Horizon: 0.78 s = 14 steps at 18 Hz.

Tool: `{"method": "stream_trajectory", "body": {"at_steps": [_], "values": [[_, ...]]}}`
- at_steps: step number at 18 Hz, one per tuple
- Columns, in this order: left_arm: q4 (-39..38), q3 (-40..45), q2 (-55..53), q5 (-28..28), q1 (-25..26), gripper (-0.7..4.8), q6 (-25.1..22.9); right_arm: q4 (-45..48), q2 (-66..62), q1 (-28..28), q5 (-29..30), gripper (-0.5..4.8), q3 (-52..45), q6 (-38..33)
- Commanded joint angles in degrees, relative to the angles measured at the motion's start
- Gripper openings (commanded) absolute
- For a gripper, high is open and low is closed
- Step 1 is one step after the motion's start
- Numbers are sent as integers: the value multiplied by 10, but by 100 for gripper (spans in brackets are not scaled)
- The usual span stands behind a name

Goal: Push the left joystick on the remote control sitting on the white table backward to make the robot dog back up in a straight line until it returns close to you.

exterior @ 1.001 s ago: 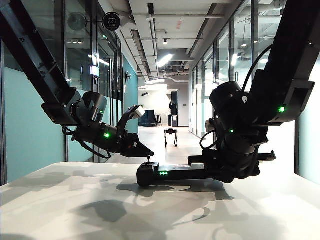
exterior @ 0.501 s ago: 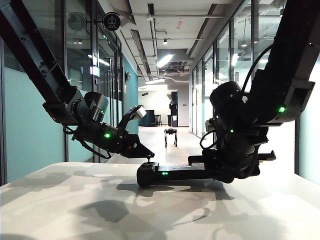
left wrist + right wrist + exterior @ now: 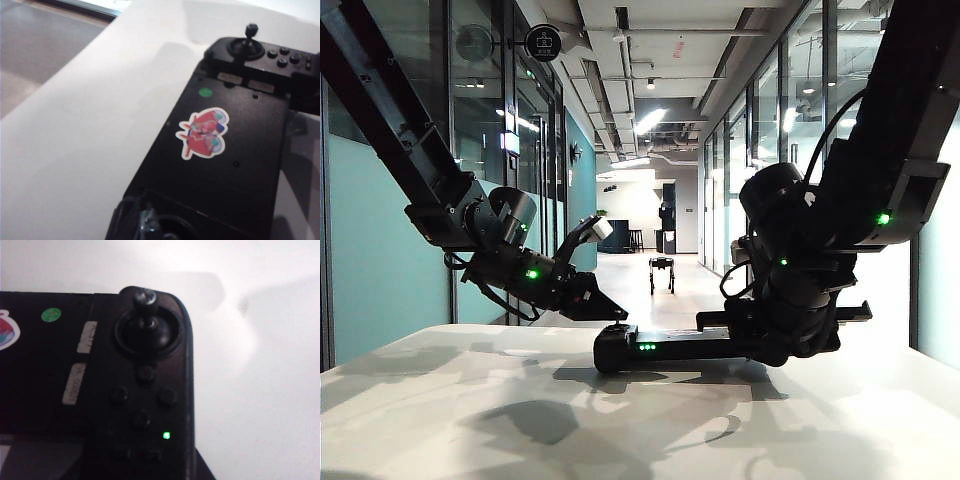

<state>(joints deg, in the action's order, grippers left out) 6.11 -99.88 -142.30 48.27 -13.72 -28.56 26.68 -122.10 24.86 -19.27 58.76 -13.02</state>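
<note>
Black remote control [image 3: 665, 347], sticker [image 3: 203, 132] whole only in left wrist view

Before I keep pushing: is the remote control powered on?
On: green lights glow on the front edge of the remote control, another on its top. Left gripper is at its left end, right gripper at its right end.

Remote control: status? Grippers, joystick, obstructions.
Left gripper tip at left joystick, jaws unclear. Right gripper at remote control right end. Robot dog down corridor, path looks open.
</note>
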Motion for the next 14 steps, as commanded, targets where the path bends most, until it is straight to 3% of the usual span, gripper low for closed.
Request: {"method": "stream_trajectory", "body": {"at_steps": [1, 14], "values": [[-14, -2, 2, 11, -1, -6, -17, 18, 6, 2, -1, 157, 3, -2], [-57, -2, 8, 19, 0, -6, -66, 18, 6, 2, -1, 157, 3, 0]]}}
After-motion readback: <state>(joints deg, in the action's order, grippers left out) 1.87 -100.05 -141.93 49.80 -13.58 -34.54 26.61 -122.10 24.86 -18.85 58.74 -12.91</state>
